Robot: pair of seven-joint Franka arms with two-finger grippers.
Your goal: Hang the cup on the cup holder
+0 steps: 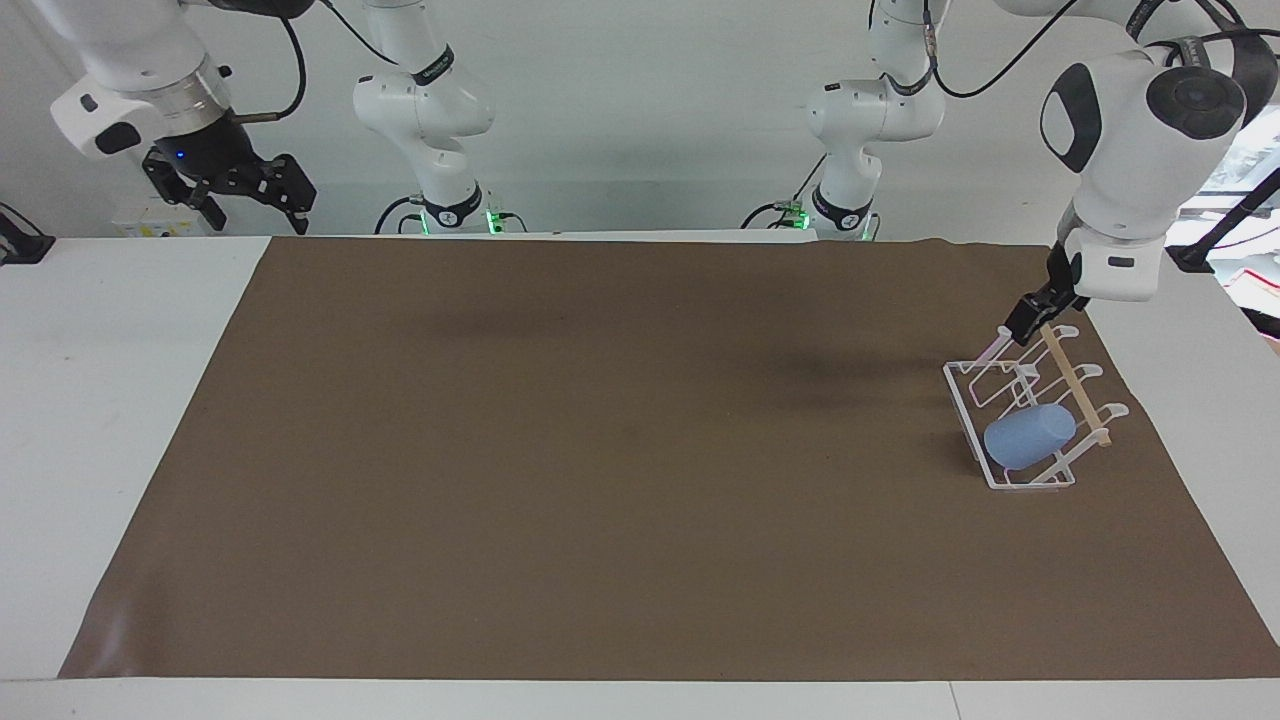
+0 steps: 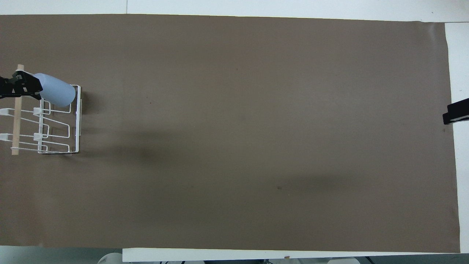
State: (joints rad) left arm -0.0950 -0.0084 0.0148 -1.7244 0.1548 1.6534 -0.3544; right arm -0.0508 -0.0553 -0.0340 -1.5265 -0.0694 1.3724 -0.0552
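Note:
The light-blue cup (image 1: pixel 1030 437) hangs tilted on a prong of the white wire cup holder (image 1: pixel 962 398), at the holder's end farther from the robots. The holder stands on the mat at the left arm's end of the table, with a wooden dowel (image 1: pixel 1076 388) across its top. My left gripper (image 1: pixel 1028 320) is up over the holder's end farther from the robots, above the cup. In the overhead view the left gripper (image 2: pixel 22 86) overlaps the base end of the cup (image 2: pixel 56 94) on the holder (image 2: pixel 77 121). My right gripper (image 1: pixel 228 186) waits raised and open at the right arm's end.
A brown mat (image 1: pixel 600 450) covers most of the white table (image 1: pixel 110 400). The right gripper's tip shows at the edge of the overhead view (image 2: pixel 456 112). A black clamp (image 1: pixel 20 245) sits at the table's edge beside the right arm.

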